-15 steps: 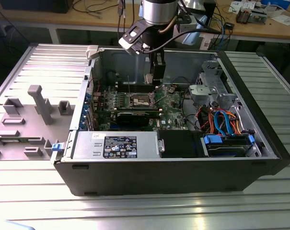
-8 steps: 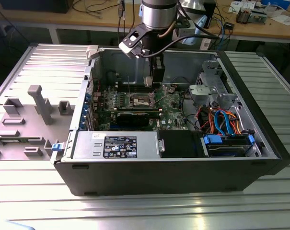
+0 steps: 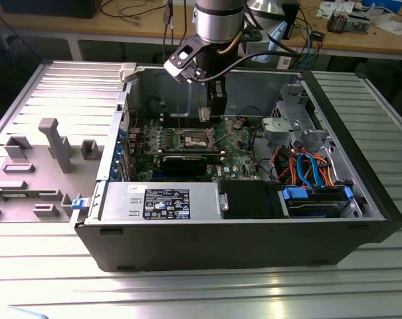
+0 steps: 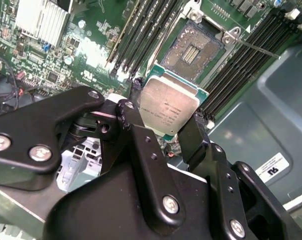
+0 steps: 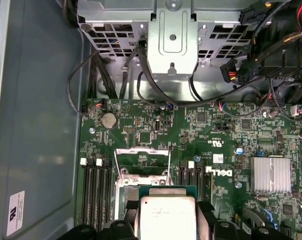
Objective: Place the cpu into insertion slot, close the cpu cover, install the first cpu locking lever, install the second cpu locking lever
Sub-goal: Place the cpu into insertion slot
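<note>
You are on the first step. The gripper (image 4: 163, 122) hangs inside the open case (image 3: 380, 199) with its fingers (image 4: 141, 137) pinching the cpu (image 4: 168, 107) by two opposite edges, metal top towards the second wrist camera. The cpu is off the board and tilted, its near edge over the rim of the slot (image 4: 190, 50); nothing is seated yet. The slot's dark contact field lies bare. In the first wrist view the cover (image 5: 143, 162) stands flipped up on the far side of the cpu (image 5: 165, 215), so the way in looks open. A thin lever (image 4: 255, 47) sticks out beside the slot, swung clear.

Seating the chip, as I judge it, calls for it to be level and square to the slot, corners matched, with no sideways slide over the contacts. The tilt you hold now would need taking out first.

In the exterior view the gripper (image 3: 214, 106) sits at about one o'clock from the slot (image 3: 195, 138). The power box (image 3: 161, 203) lies at six o'clock, well apart, and the cable bundle (image 3: 307, 166) at three o'clock. Memory slots (image 4: 146, 30) flank the slot closely on both sides, and with the raised cover they are the nearest things a finger could catch. The case rests on the desk (image 3: 360, 279).
</note>
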Action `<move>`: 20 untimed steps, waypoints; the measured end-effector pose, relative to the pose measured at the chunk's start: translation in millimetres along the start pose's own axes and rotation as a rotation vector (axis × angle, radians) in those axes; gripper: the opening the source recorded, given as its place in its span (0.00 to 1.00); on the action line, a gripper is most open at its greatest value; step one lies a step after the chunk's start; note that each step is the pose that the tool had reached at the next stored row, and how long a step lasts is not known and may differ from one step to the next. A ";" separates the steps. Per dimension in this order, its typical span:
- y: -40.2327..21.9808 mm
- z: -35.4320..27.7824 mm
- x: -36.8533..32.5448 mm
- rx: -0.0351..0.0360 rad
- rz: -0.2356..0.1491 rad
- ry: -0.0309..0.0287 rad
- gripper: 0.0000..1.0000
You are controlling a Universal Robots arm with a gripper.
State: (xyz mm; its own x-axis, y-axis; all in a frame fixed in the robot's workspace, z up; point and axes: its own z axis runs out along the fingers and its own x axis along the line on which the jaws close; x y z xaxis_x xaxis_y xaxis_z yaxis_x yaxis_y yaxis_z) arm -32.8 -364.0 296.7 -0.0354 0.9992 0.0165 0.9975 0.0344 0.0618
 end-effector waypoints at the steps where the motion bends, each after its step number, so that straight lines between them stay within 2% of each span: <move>1: -1.7 0.7 0.5 0.0001 0.000 -0.0001 0.54; 3: -7.4 2.6 2.3 -0.0002 0.001 -0.0001 0.54; 9: -11.7 8.4 5.3 -0.0003 0.003 0.0023 0.54; 10: -12.0 9.4 5.3 -0.0002 0.004 0.0039 0.54; 11: -12.6 9.7 5.3 -0.0005 0.007 0.0108 0.54; 12: -12.9 10.1 5.4 -0.0008 0.008 0.0138 0.54; 14: -13.4 11.7 5.4 -0.0008 0.012 0.0138 0.54; 16: -13.7 14.1 5.4 -0.0013 0.035 0.0124 0.54; 20: -14.0 14.3 5.3 -0.0015 0.041 0.0118 0.54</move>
State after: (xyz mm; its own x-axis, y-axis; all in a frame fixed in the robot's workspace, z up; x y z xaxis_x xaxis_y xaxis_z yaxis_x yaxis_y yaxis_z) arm -46.1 -358.9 281.7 0.0052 0.9995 0.0308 0.9980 -0.0071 0.0623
